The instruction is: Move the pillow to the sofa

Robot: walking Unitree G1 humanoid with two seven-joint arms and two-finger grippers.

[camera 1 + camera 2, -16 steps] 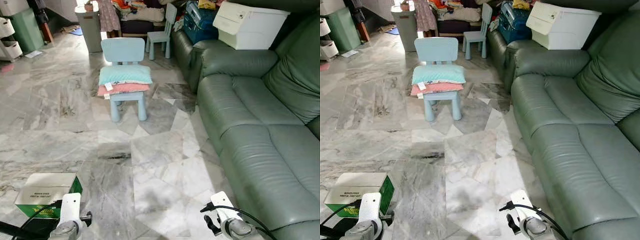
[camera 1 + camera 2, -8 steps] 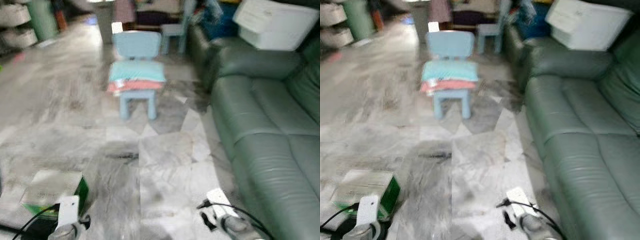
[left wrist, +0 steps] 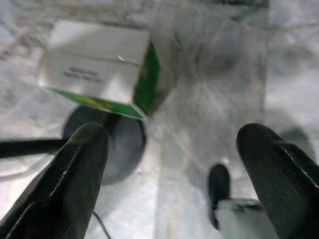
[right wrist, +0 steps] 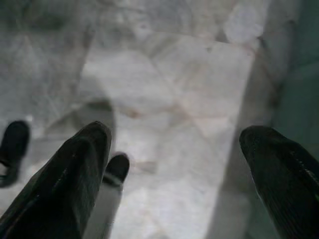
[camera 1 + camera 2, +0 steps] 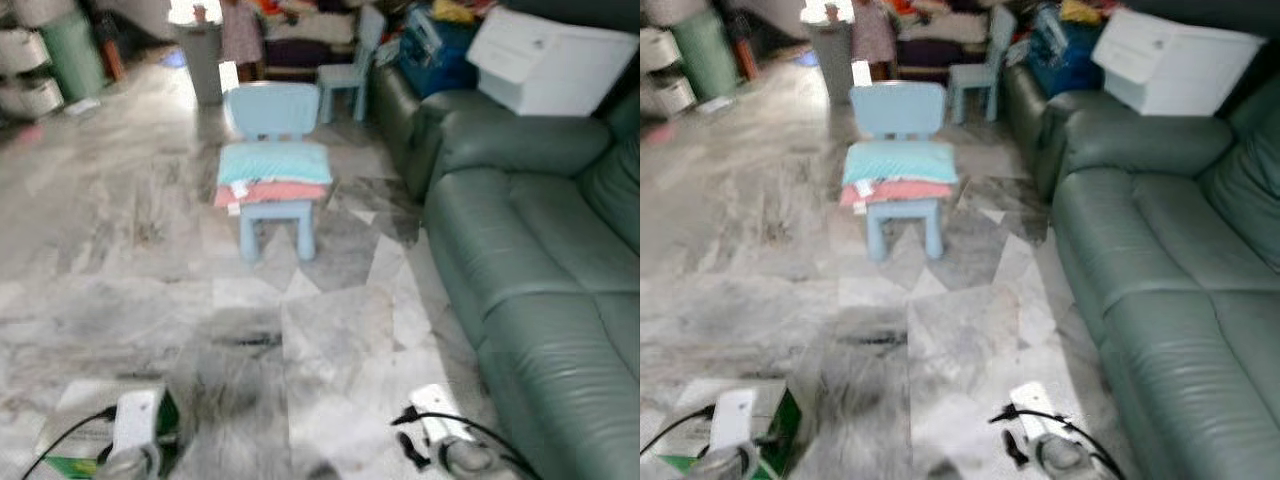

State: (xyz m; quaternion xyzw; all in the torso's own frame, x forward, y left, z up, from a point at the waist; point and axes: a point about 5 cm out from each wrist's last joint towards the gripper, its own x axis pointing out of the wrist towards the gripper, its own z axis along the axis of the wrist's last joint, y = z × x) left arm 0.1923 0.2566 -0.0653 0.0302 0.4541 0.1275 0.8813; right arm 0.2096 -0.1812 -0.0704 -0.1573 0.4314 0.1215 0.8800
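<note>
Teal pillow (image 5: 274, 162) on pink one, blue chair (image 5: 272, 150); sofa (image 5: 540, 260) rt; both hands wide, empty.

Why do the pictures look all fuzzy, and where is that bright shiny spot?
Left eye view and right eye view: softly blurred all over, so the pillows on the little blue chair have fuzzy edges. A bright glare washes out the far floor beside the grey bin. Left wrist view: the left gripper fingers are big dark blurs, and the green and white box is smeared. Right wrist view: dim, hazy floor.
</note>
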